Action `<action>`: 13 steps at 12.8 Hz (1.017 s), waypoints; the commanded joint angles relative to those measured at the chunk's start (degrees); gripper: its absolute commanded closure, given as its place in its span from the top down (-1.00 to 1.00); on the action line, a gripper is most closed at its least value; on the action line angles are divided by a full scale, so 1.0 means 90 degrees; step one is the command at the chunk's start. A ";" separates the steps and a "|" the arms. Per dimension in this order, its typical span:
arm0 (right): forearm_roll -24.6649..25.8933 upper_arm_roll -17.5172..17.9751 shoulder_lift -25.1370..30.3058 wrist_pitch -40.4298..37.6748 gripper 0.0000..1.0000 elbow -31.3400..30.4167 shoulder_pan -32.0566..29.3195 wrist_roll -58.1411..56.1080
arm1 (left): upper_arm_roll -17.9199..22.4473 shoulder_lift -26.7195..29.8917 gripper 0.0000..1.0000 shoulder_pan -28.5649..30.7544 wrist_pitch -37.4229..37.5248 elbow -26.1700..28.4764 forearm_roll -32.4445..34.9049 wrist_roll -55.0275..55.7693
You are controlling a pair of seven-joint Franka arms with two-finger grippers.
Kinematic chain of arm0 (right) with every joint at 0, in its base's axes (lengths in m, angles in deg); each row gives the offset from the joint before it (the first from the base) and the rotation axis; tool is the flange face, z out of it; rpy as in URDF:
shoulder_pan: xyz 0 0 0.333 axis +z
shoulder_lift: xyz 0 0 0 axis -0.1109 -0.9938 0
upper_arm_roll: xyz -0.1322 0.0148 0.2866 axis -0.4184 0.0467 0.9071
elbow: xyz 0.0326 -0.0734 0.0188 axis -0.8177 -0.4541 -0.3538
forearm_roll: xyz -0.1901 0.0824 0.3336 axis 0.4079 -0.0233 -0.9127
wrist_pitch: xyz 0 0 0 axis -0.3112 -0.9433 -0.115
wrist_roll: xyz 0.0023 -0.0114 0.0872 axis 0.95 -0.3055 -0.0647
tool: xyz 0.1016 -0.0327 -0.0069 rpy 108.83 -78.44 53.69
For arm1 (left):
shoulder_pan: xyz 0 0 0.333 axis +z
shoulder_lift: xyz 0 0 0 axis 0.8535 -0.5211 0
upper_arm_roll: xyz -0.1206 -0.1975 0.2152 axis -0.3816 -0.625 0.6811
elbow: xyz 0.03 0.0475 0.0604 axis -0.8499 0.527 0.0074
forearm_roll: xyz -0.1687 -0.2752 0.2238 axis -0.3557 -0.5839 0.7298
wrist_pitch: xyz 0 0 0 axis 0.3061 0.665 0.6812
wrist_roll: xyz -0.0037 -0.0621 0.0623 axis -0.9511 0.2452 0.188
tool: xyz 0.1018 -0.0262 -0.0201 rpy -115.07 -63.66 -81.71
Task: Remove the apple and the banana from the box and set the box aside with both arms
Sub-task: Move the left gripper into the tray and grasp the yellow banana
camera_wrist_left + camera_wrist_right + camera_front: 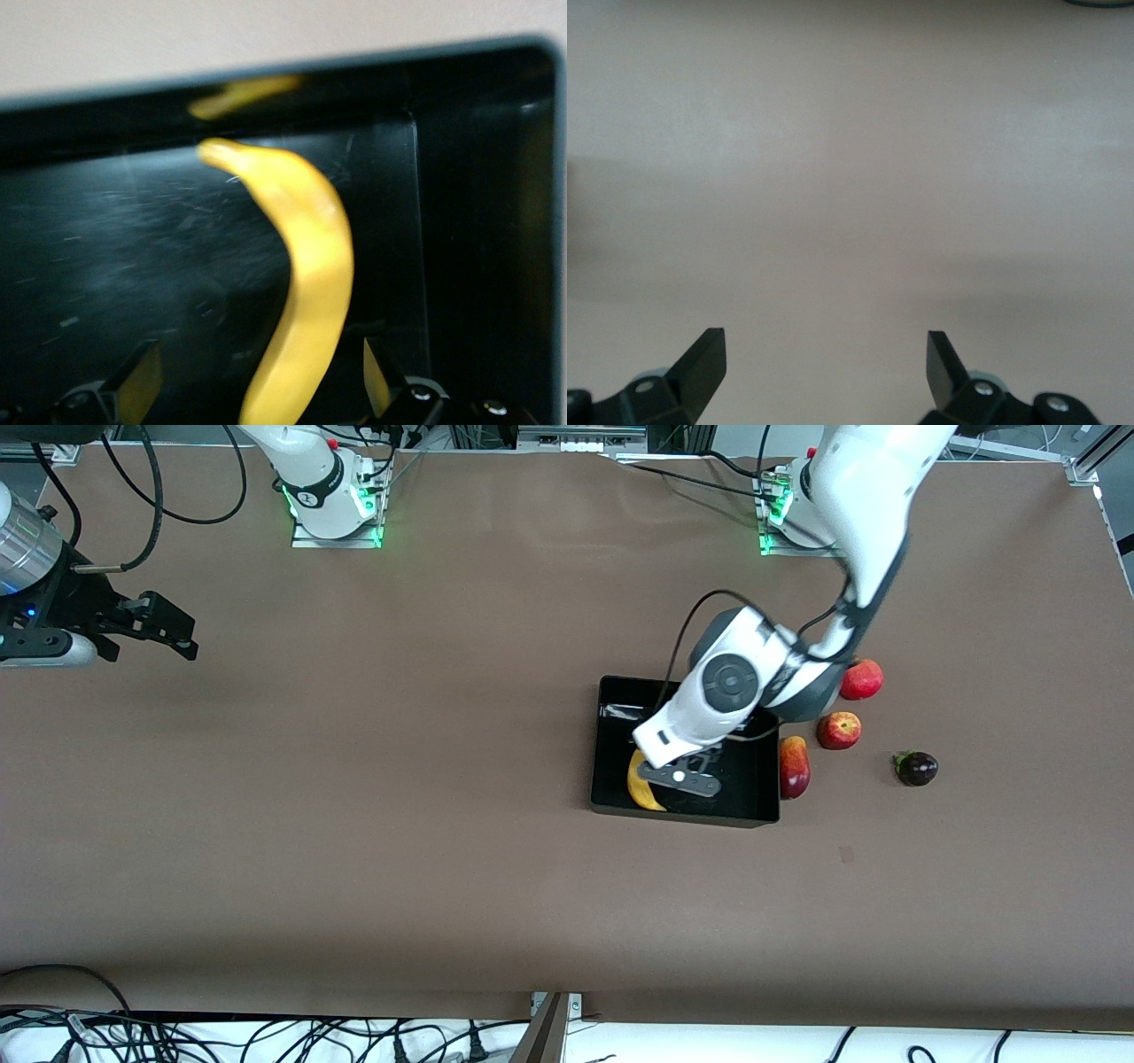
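The yellow banana (640, 784) lies in the black tray (620, 731), at the corner nearest the front camera on the right arm's side. My left gripper (687, 776) is above the tray, over the banana. In the left wrist view the banana (310, 257) lies on the tray floor (106, 248) between my open fingers (142, 376), which stand clear of it on both sides. The red apple with yellow patches (838, 730) sits on the table beside the tray, toward the left arm's end. My right gripper (177, 636) (824, 341) is open and empty, waiting over bare table.
An oblong red-and-yellow fruit (794, 767) lies against the tray's outer wall. A plain red pomegranate (862, 679) sits farther from the front camera than the apple. A small dark purple fruit (916, 768) lies farther toward the left arm's end.
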 commanded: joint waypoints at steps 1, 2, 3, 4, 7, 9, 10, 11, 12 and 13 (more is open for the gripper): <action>0.0030 0.0051 -0.0005 -0.0032 1.00 0.0066 -0.0027 0.0003 | 0.0065 -0.0187 1.00 -0.0051 -0.0050 -0.0066 0.0044 0.0129; 0.0030 0.0051 -0.0005 -0.0032 1.00 0.0066 -0.0027 0.0003 | 0.0065 -0.0216 1.00 -0.0090 -0.0146 -0.0007 0.0044 0.0149; 0.0030 0.0051 -0.0005 -0.0032 1.00 0.0066 -0.0017 0.0012 | 0.0055 -0.0255 1.00 -0.0100 -0.0379 0.0109 0.0044 0.0169; 0.0020 0.0051 -0.0005 -0.0032 1.00 0.0066 -0.0027 0.0013 | 0.0055 -0.0342 1.00 -0.0119 -0.0643 0.0178 0.0044 0.0169; 0.0020 0.0051 -0.0005 -0.0032 1.00 0.0066 -0.0027 0.0003 | 0.0055 -0.0382 0.38 -0.0129 -0.0919 0.0384 0.0044 0.0169; 0.0020 0.0051 -0.0005 -0.0032 1.00 0.0066 -0.0027 0.0012 | 0.0045 -0.0363 -0.77 -0.0081 -0.0890 0.0384 0.0044 0.0188; 0.0020 0.0051 -0.0005 -0.0032 1.00 0.0066 -0.0027 0.0003 | 0.0045 -0.0344 -1.00 -0.0080 -0.0880 0.0374 0.0035 0.0227; 0.0030 0.0051 -0.0005 -0.0032 1.00 0.0066 -0.0027 0.0003 | 0.0045 -0.0324 -1.00 -0.0071 -0.0870 0.0364 0.0035 0.0276; 0.0030 0.0051 -0.0005 -0.0032 1.00 0.0066 -0.0027 0.0003 | 0.0045 -0.0266 -1.00 -0.0061 -0.0860 0.0345 0.0044 0.0267; 0.0030 0.0051 -0.0005 -0.0032 1.00 0.0066 -0.0027 0.0003 | 0.0065 -0.0149 -1.00 -0.0051 -0.0841 0.0325 0.0035 0.0257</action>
